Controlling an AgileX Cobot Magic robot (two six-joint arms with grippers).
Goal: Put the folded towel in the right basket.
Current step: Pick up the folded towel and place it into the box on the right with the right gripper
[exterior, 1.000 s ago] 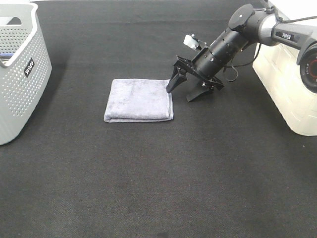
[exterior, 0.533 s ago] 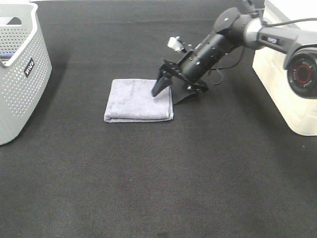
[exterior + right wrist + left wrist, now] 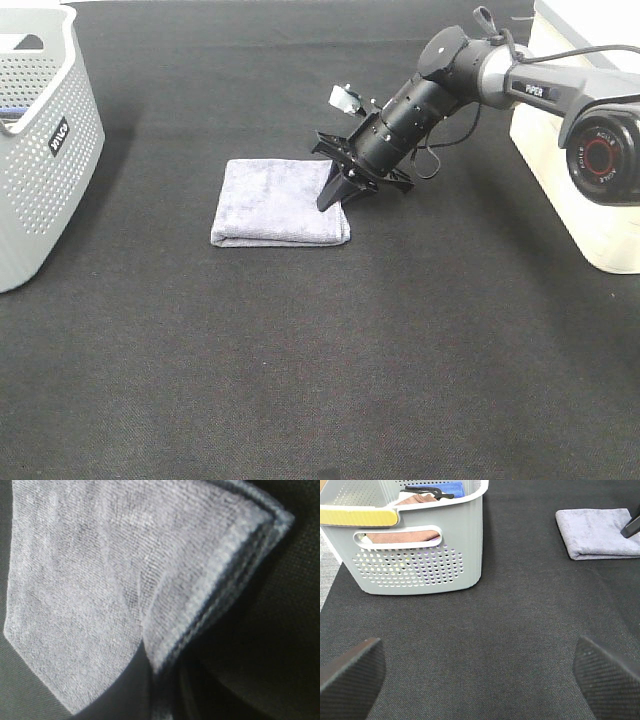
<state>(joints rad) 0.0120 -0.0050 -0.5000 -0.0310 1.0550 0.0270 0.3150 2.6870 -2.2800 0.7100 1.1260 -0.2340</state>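
Note:
The folded grey-lilac towel [image 3: 272,202] lies flat on the black table, left of centre. My right gripper [image 3: 335,196] reaches down from the right and is shut on the towel's right edge. In the right wrist view the towel [image 3: 100,570] fills the frame and its layered edge is pinched at my gripper [image 3: 161,685]. The right basket [image 3: 590,190], cream white, stands at the right edge. My left gripper [image 3: 480,680] is open and empty over bare table; its view shows the towel [image 3: 597,530] far off. The left arm is out of the high view.
A grey perforated basket [image 3: 40,140] stands at the left edge; the left wrist view shows that basket [image 3: 420,565] holding brown and blue cloths. The black table mat spreads between the two baskets.
My right gripper moved left onto the towel's right edge and its open jaws have shut on that edge. The towel has stayed in place.

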